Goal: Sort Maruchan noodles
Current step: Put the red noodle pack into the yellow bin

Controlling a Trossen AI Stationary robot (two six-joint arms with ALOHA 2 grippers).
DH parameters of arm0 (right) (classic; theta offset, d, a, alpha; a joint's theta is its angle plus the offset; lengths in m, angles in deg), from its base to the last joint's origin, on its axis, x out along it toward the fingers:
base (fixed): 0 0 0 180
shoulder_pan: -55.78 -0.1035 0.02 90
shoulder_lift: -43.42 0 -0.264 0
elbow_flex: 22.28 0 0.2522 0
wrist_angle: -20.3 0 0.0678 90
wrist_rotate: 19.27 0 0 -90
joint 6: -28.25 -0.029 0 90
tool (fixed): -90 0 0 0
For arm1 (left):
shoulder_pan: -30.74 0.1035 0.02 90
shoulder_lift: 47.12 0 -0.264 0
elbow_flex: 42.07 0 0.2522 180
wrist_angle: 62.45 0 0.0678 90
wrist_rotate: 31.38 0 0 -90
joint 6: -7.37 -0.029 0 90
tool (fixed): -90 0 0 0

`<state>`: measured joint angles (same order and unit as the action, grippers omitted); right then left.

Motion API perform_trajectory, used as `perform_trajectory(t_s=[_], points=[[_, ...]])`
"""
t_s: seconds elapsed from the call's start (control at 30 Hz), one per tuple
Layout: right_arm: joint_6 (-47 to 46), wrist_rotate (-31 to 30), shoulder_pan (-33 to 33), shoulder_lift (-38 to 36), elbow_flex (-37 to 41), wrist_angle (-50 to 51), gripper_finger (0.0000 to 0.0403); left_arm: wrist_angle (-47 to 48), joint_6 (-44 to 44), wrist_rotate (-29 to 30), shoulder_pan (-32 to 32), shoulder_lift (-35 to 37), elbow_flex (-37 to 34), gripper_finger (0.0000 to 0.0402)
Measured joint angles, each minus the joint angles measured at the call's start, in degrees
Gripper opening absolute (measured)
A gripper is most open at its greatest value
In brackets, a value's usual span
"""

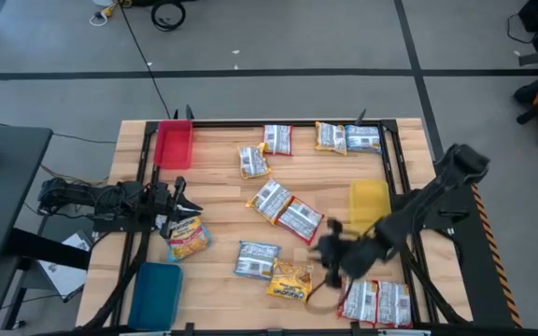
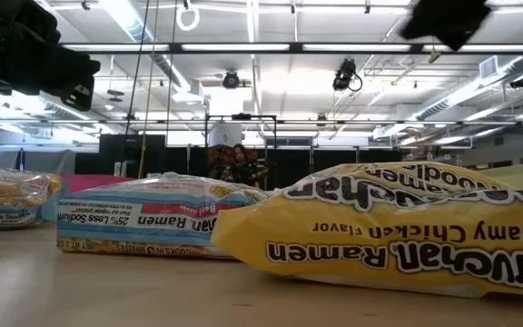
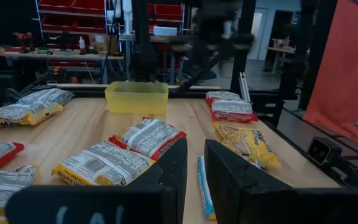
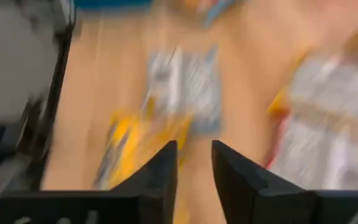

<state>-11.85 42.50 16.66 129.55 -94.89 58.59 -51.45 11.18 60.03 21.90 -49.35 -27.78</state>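
Wooden table [image 1: 222, 201], grey floor around. Maruchan noodles [image 1: 286, 213] scattered across table between red tray [image 1: 174, 145] and yellow tray [image 1: 369, 202]. Right gripper [image 1: 330, 250] slightly parted, empty, above packets. Left gripper [image 1: 177, 196] slightly parted, empty, at left edge.

The noodle packets [image 1: 272, 200] are lying scattered on the table [image 1: 220, 187], between the tray [image 1: 174, 145] on the left and the tray [image 1: 369, 201] on the right.

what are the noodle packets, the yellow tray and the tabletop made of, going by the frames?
Noodle packets: thin glossy plastic film, going by the crinkled, puffy wrapper with printed lettering and sheen in the low view.
Yellow tray: likely moulded plastic, slightly translucent, with smooth walls and a rolled rim.
Tabletop: looks like light wood, plank seams and grain visible, satin finish; could be laminate.
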Motion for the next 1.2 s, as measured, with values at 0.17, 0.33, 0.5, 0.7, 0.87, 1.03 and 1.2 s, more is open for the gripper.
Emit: perform_trajectory(t_s=[0.17,0.33,0.5,0.7,0.87,1.03,1.2], points=[[-13.9,13.4,-4.3,13.1,-14.8,23.6,0.0171,0.0,0.0,0.0,0.0,0.0,0.0,0.0062],[-19.3,26.5,-7.7,22.3,-21.9,37.5,0.0217,0.0,0.0,0.0,0.0,0.0,0.0,0.0062],[-19.3,35.5,-9.8,26.6,-22.4,36.8,0.0243,0.0,0.0,0.0,0.0,0.0,0.0,0.0062],[-18.9,34.3,-10.2,28.7,-22.5,32.7,0.0243,0.0,0.0,0.0,0.0,0.0,0.0,0.0062],[-18.8,30.2,-10.3,29.1,-22.6,31.7,0.0224,0.0,0.0,0.0,0.0,0.0,0.0,0.0062],[-18.5,27.9,-10.3,29.5,-22.6,31.2,0.0167,0.0,0.0,0.0,0.0,0.0,0.0,0.0062],[-18.8,25.9,-10.5,29.6,-22.6,31.2,0.0072,0.0,0.0,0.0,0.0,0.0,0.0,0.0062]])
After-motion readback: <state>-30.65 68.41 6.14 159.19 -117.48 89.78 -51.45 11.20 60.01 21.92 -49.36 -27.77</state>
